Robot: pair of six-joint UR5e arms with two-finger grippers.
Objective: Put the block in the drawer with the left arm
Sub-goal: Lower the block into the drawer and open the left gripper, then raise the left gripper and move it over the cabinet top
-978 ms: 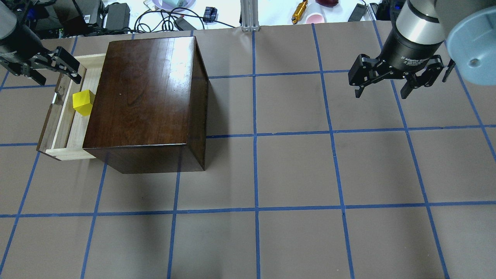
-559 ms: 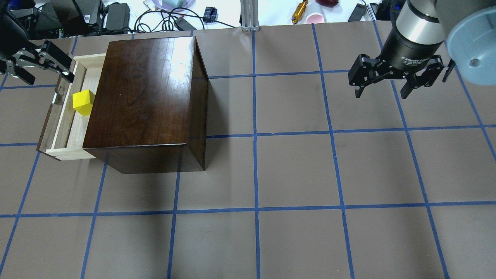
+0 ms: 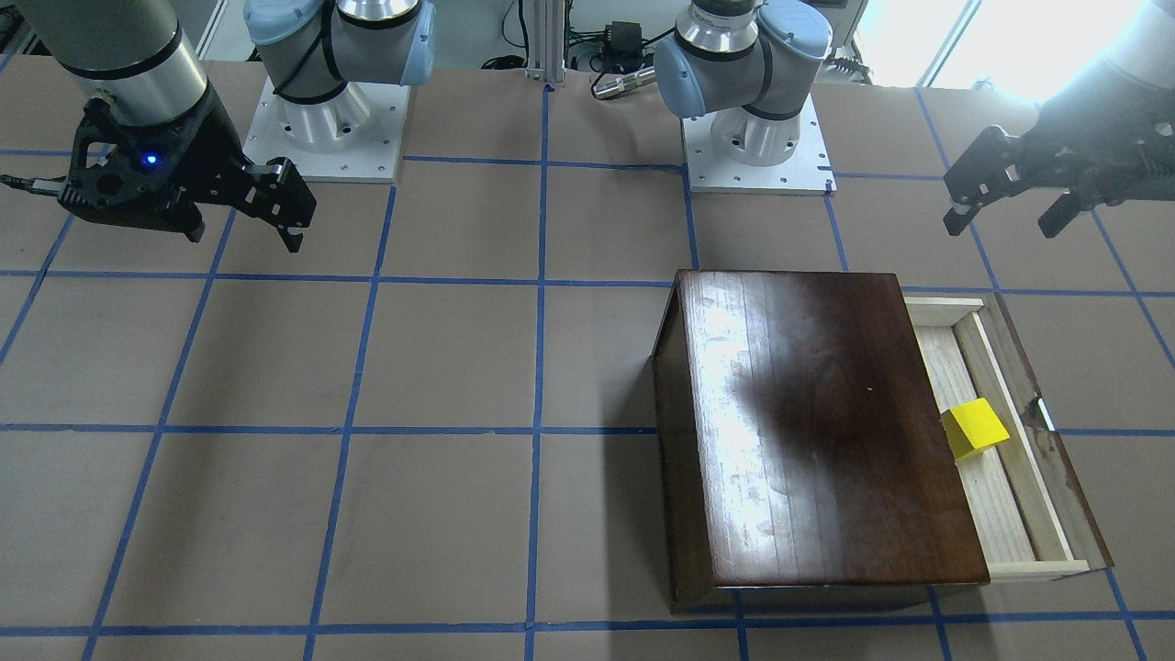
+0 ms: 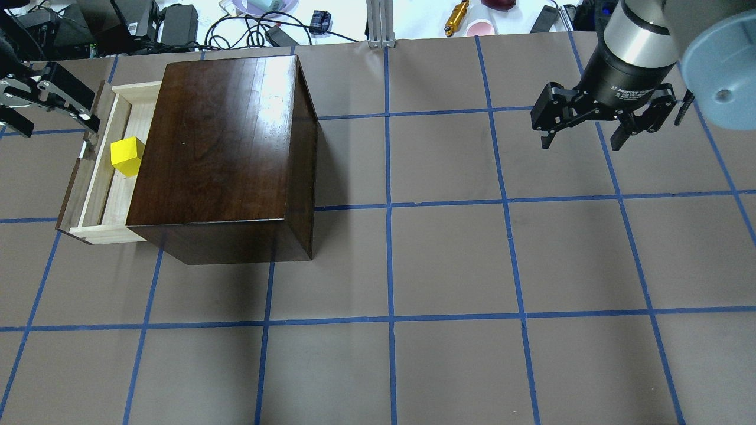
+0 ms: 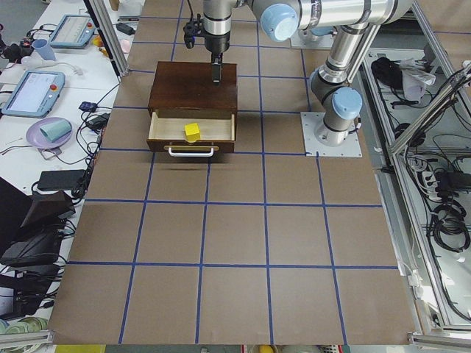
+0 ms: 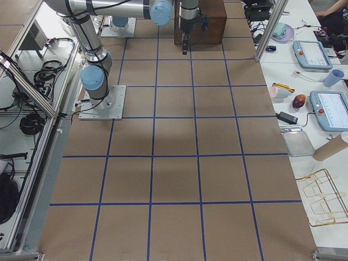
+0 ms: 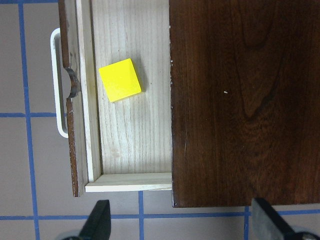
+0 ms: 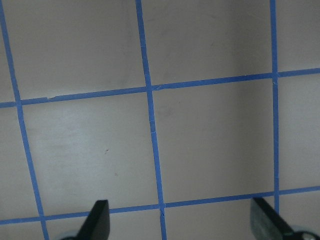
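Since the block already lies in the drawer, the left gripper, jaws spread empty near the desk's far left corner, should simply lift clear.

My right arm and left arm are silver tubes with light-blue joint caps, each bolted to a pale base plate dotted with screws. My right gripper is black, with white lettering and a small blue light. My left gripper is black too.
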